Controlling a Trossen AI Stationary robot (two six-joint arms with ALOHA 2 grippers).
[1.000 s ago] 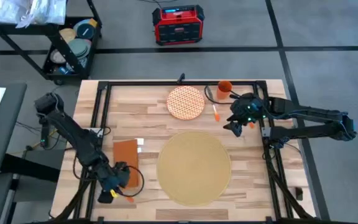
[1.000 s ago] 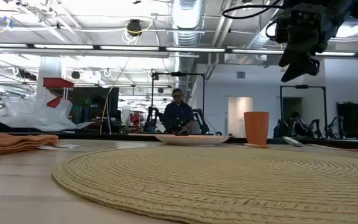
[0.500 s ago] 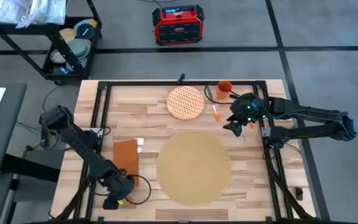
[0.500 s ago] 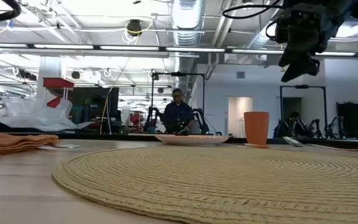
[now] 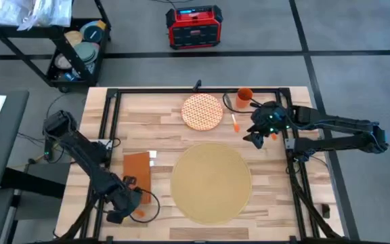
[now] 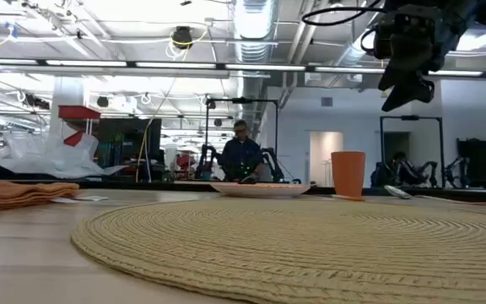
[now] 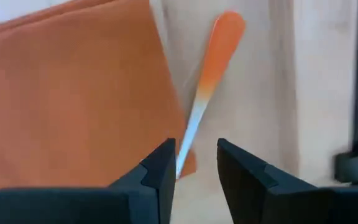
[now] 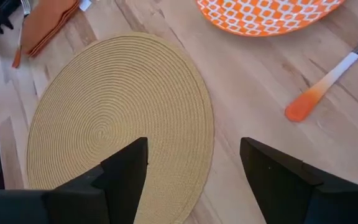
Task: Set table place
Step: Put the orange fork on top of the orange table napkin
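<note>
Beside napkin (image 7: 67, 93) | left hand (image 7: 194, 163) parted over utensil (image 7: 210, 74)

We find no text, label, brand or number that can be read in any of these views. The red and black box (image 5: 193, 27) on the floor at the upper middle of the high view has a small lit panel, too small to read.
</note>
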